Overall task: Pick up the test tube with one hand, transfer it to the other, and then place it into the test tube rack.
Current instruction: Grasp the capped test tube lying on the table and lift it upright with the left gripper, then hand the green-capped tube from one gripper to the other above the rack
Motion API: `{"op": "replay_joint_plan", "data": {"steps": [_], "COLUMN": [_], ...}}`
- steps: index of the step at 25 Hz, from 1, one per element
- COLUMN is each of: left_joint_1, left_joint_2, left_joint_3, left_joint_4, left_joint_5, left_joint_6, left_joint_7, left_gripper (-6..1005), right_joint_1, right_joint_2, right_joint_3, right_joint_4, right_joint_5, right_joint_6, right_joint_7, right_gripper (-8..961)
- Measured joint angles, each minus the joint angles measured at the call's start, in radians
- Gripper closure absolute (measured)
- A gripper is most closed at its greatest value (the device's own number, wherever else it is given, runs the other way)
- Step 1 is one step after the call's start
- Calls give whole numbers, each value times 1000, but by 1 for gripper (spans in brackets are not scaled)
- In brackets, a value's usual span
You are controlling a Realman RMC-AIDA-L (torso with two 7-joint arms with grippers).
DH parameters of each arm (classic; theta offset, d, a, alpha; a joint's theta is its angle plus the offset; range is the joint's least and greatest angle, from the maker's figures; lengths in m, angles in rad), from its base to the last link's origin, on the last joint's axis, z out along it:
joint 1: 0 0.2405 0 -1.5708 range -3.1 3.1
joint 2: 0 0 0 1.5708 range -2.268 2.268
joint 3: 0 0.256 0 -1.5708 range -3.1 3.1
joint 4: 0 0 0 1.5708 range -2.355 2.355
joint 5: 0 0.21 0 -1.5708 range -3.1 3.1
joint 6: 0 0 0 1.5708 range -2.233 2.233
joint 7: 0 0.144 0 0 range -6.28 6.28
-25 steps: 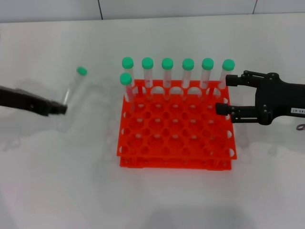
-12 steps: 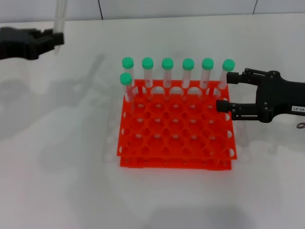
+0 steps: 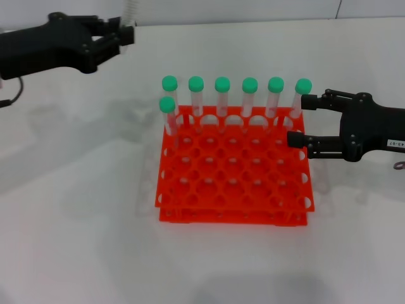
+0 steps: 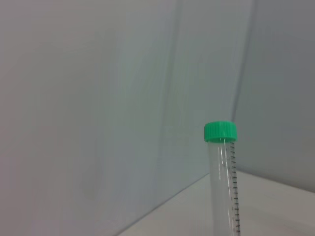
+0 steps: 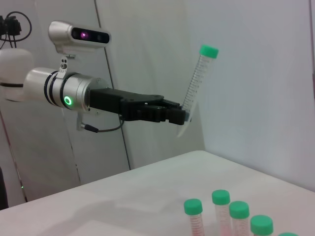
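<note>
My left gripper (image 3: 121,35), black and unlabelled, is raised at the far left and shut on the lower end of the test tube (image 3: 129,11). The tube stands roughly upright, its cap cut off by the head view's top edge. The right wrist view shows this gripper (image 5: 180,117) gripping the tube (image 5: 195,86) well above the table. The left wrist view shows the tube's green cap (image 4: 220,132). My right gripper (image 3: 297,121), with a white label, is open beside the right end of the orange-red rack (image 3: 234,218).
Several green-capped tubes (image 3: 222,95) stand in the rack's back row, and one more (image 3: 168,114) stands in the second row at the left. They also show in the right wrist view (image 5: 229,216). A white wall rises behind the table.
My left gripper lifted the tube off the table and carried it up, back and to the right. The tube went from tilted to nearly upright. The right gripper barely moved.
</note>
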Motion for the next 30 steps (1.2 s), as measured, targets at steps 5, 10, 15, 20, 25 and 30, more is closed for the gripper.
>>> {"op": "replay_joint_plan", "data": {"steps": [5,10,15,20,25,30], "left_joint_1": [-11,-45,-70,-92,-95,-96], "left_joint_2": [-1,-1,-1,-1,-2,-3], "left_joint_3": [32,40,43,59,113,144], "left_joint_4": [-74,-155,-216,-281,-298,-299], "left_joint_5": [-56,-59,-60,-57,-56,-56], "left_joint_6": [-4,-6,-6,-7,-10,-11], "left_joint_7": [120,175,219,267,292,296], "left_gripper": [790,788,786,785,783,782], "right_joint_1": [0,3,6,10,16,18], "right_joint_2": [0,0,1,2,2,2], "right_joint_3": [0,-4,-6,-6,-7,-8], "right_joint_4": [2,3,3,3,3,3], "right_joint_5": [0,1,13,15,15,15], "right_joint_6": [1,1,1,1,1,1], "right_joint_7": [0,0,-6,-8,-8,-8], "right_gripper": [128,129,129,129,130,130]}}
